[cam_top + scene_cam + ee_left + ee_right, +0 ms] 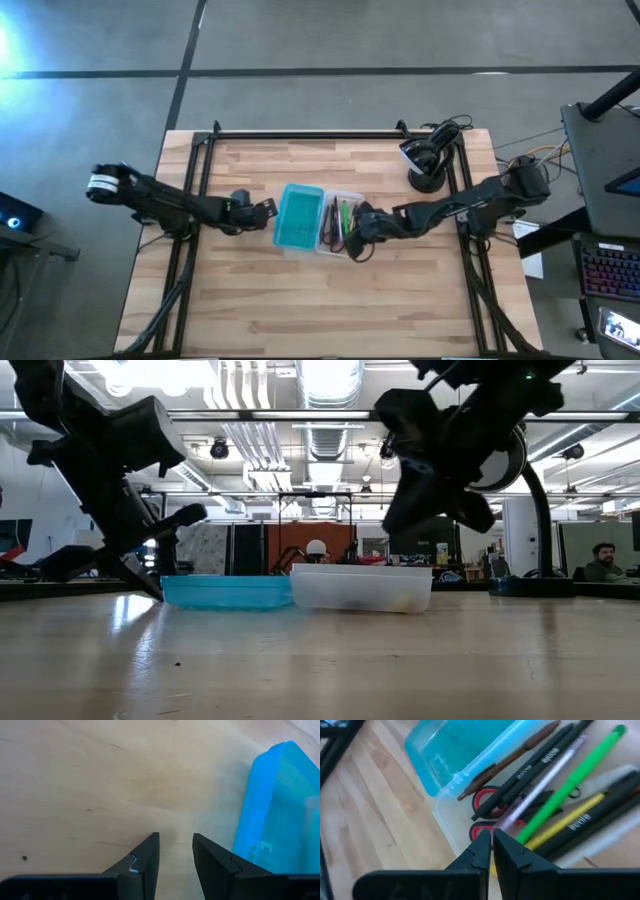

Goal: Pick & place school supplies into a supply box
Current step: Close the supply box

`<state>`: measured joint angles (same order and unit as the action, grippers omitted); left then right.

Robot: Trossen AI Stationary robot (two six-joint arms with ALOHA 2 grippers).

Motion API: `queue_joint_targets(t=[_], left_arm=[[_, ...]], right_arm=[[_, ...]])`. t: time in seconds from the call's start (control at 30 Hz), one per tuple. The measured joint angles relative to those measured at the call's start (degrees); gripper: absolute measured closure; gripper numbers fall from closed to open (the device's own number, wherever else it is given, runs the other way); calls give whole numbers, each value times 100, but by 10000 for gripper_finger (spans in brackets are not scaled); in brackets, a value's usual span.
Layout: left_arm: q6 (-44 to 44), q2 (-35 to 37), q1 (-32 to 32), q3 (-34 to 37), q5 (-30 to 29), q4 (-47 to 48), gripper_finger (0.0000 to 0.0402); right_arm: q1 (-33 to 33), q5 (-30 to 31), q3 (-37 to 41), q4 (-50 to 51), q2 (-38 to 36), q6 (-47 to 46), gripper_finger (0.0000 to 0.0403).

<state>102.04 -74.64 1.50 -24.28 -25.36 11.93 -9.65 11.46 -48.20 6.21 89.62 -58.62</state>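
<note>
The small clear plastic supply box [340, 222] is sitting near the middle of the pale wooden bench [330, 300], and the school supplies are already lying inside it: a bright green pen [575, 775], a yellow pencil [565, 822], several black pens [540, 762], a pale purple one [545, 782], a brown one [512, 757] and the small red-handled scissors [487, 805] underneath. They are looking light, thin and stiff, with smooth round barrels that I would expect to roll or slip out of a pinch; taking one across its middle seems safest. The thin clear walls probably flex and slide easily.

Touching the box at its nine o'clock side, the translucent turquoise plastic lid [299, 217] is resting flat on the bench. It is likely light and slippery too, best gripped along a long rim.

The right gripper [491, 840] is hovering over the box's three o'clock edge, jaws pressed together and holding nothing. The left gripper [176, 851] is waiting at nine o'clock of the lid, low over bare wood, jaws slightly spread and empty.
</note>
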Motion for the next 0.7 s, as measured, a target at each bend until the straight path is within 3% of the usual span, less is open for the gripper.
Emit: queue_joint_targets(t=[0.3,0.47,0.7], left_arm=[[-320,-28,-42,-174,-18,-234,298],[-702,-85,-81,-185,178,-549,298],[-636,-280,-116,-196,439,-267,298]], right_arm=[[20,-311,-539,70,890,231,390],[22,-317,-609,147,1001,348,390],[50,-316,-597,236,995,357,390]])
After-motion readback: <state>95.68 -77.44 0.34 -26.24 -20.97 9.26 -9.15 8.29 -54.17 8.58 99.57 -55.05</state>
